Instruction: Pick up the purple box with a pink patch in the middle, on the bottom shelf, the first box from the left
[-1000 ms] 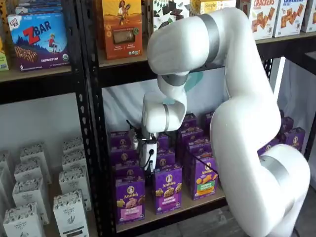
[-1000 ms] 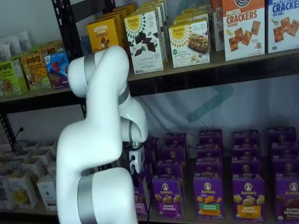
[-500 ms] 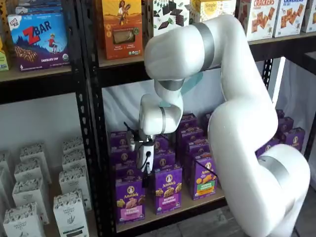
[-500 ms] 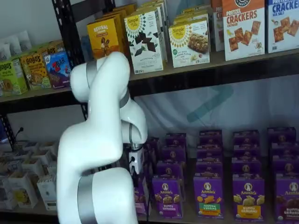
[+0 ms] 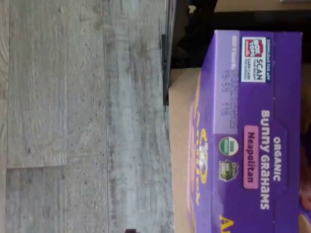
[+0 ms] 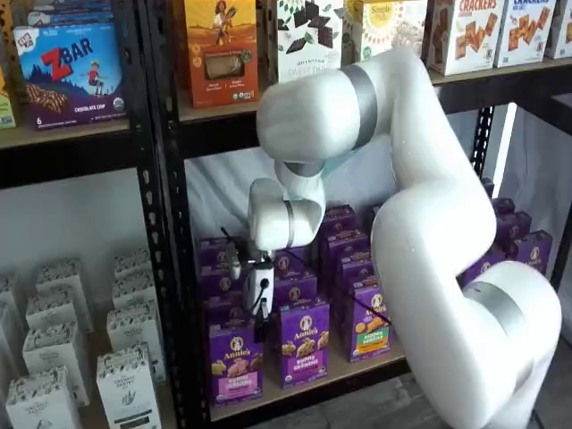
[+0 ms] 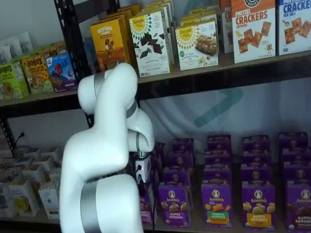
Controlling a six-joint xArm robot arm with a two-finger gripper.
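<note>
The purple box (image 6: 235, 362) stands upright at the front left of the bottom shelf (image 6: 308, 390), its pink patch low on the front. In the wrist view its top face (image 5: 248, 126) reads "Bunny Grahams Neapolitan" with a pink label, beside the wooden board (image 5: 179, 145). My gripper (image 6: 260, 323) hangs just above the box, white body over dark fingers. The fingers are too small and side-on to show a gap. In a shelf view my arm hides most of the box (image 7: 146, 203), and the gripper (image 7: 143, 180) sits just above it.
More purple cartons stand to the right, one with a purple patch (image 6: 302, 346) and one with a green patch (image 6: 369, 323), with further rows behind. A black perforated upright (image 6: 170, 268) is close on the left. White cartons (image 6: 125, 384) fill the neighbouring rack. Grey floor (image 5: 82, 116) lies below.
The arm has swung a little to the left and lowered, bringing the gripper closer to the leftmost purple box.
</note>
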